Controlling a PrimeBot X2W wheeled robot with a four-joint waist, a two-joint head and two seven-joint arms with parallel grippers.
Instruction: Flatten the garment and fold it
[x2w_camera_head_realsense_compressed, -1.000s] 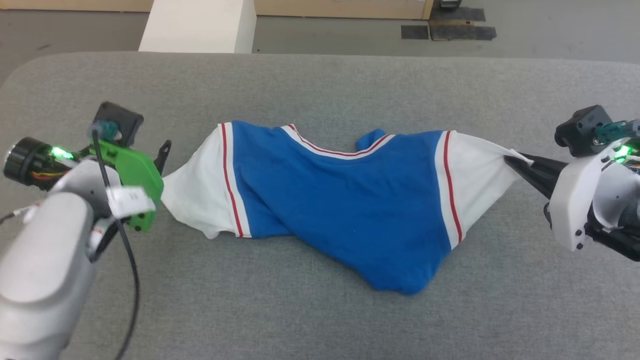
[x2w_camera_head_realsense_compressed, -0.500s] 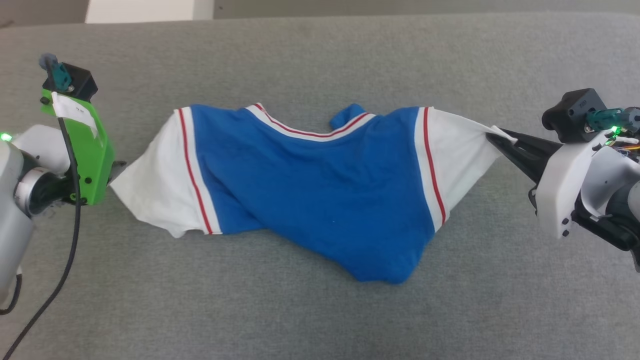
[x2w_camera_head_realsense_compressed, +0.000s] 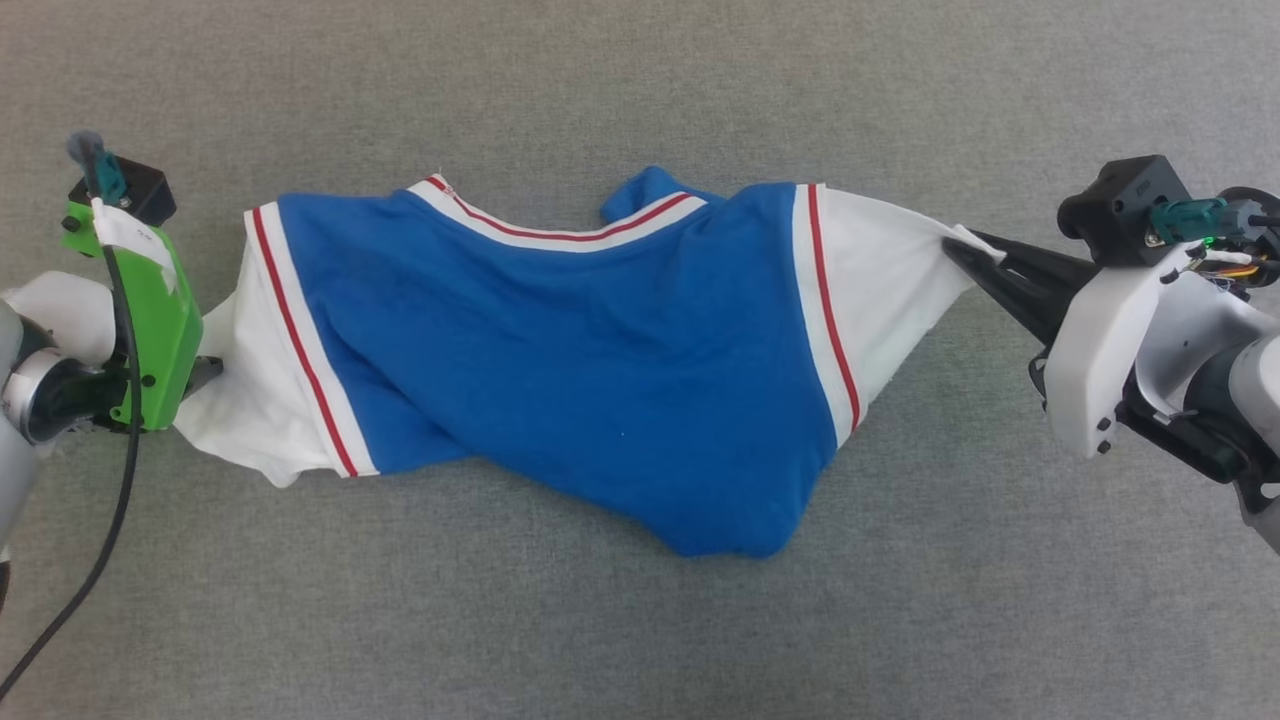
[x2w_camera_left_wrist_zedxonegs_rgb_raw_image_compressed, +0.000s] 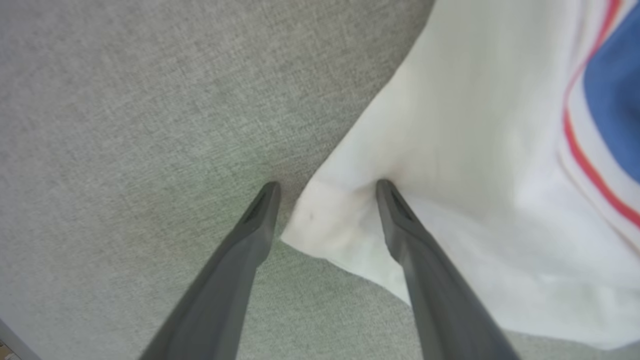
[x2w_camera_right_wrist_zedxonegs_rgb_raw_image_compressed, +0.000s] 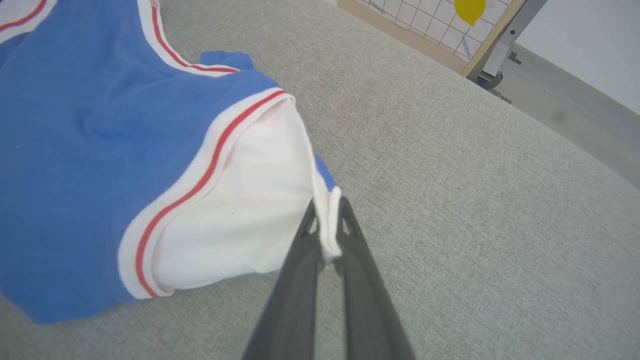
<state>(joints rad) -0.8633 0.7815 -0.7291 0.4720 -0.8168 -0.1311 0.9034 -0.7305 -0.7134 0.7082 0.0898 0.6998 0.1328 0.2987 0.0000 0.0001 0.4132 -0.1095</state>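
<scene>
stretching the garment (x2w_camera_head_realsense_compressed: 560, 380) flat on the grey table (x2w_camera_head_realsense_compressed: 640, 640): item lies across table middle, blue body bunched. right gripper (x2w_camera_right_wrist_zedxonegs_rgb_raw_image_compressed: 327, 212), table right, clamps one white cuff. left gripper (x2w_camera_left_wrist_zedxonegs_rgb_raw_image_compressed: 326, 184), table left, fingers wide, other cuff loose between them; close first, then pull evenly. black cable (x2w_camera_head_realsense_compressed: 115, 520) by table left may snag.

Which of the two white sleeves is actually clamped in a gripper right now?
The right sleeve: the right gripper is shut on its hem. The left gripper stands open at the edge of the left sleeve, not clamping it.
</scene>
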